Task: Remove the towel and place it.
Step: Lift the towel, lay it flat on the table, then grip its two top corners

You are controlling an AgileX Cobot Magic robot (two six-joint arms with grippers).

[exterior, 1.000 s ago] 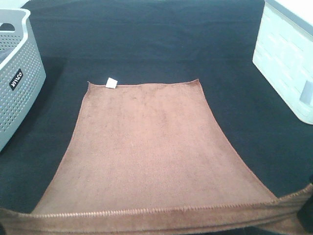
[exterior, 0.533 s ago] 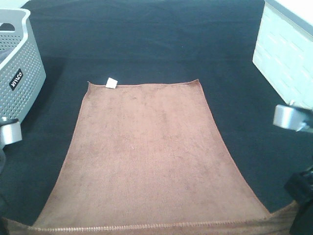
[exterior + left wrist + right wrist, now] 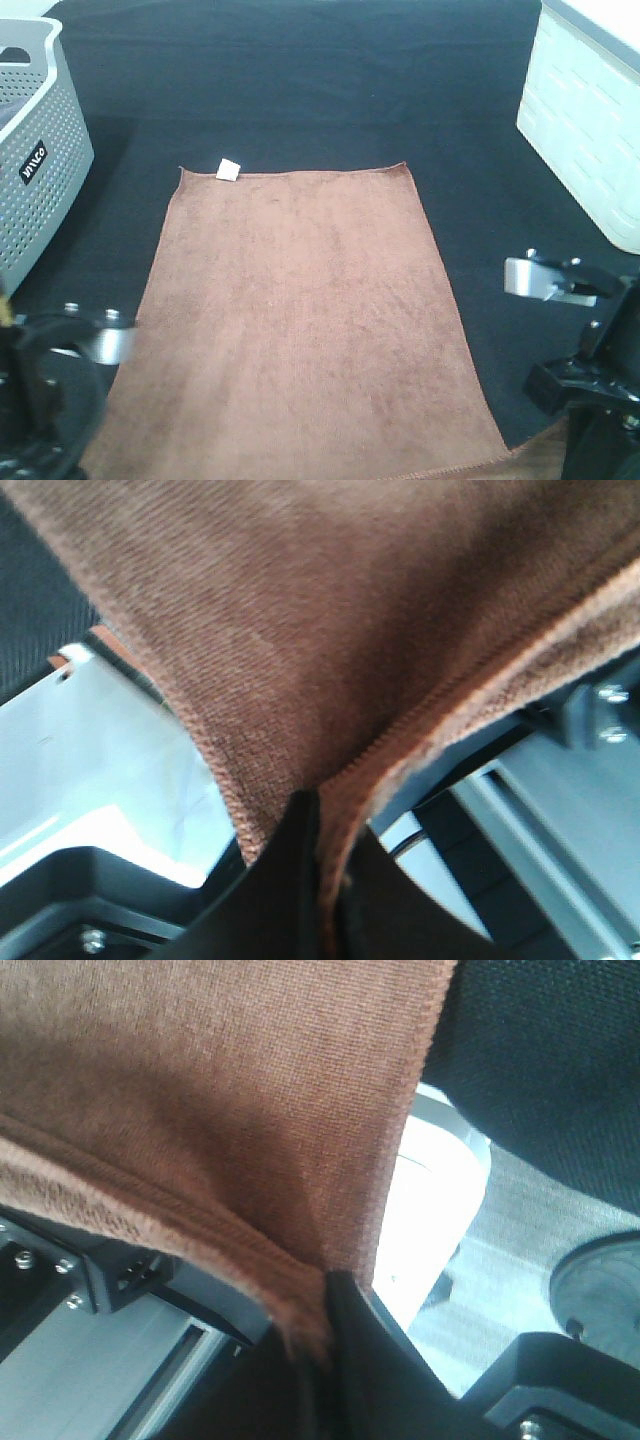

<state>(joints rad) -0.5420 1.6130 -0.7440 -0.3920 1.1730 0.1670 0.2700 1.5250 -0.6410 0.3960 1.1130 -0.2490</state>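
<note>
Brown towel point(image 3: 300, 300) on black cloth point(image 3: 300, 80), corners gripped

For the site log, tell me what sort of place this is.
Probably a robot test bench staged for laundry work: a black-covered table, a brown towel spread on it, a perforated grey laundry basket at one side, a white bin opposite.

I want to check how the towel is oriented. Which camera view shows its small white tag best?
The exterior high view: the white tag shows clearly at the far left corner of the towel, against the dark surface. Both wrist views show only brown cloth and a stitched edge close up; no tag is visible there.
</note>
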